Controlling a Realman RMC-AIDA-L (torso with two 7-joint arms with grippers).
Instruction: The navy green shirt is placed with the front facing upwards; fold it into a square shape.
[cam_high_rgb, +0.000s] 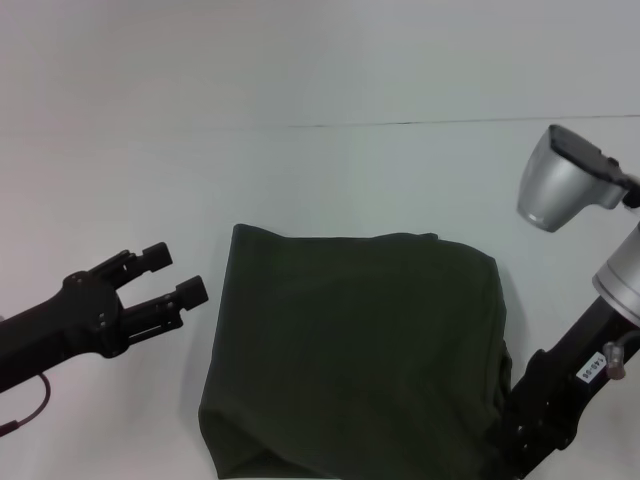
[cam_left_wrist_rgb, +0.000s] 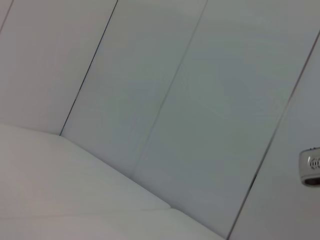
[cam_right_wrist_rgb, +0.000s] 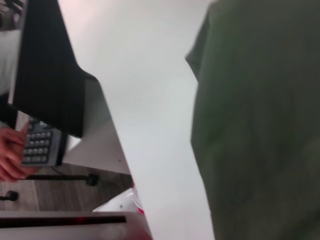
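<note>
The navy green shirt (cam_high_rgb: 350, 355) lay folded into a rough square on the white tabletop (cam_high_rgb: 320, 180), close to the near edge and a little toward the right side, plain green cloth uppermost and no lettering showing. The left pincer (cam_high_rgb: 175, 275) hovered just beside the shirt's left edge, its fingers spread apart and holding nothing. The right arm (cam_high_rgb: 570, 385) stood at the shirt's near right corner; whether its pincer was spread or closed could not be told.
</note>
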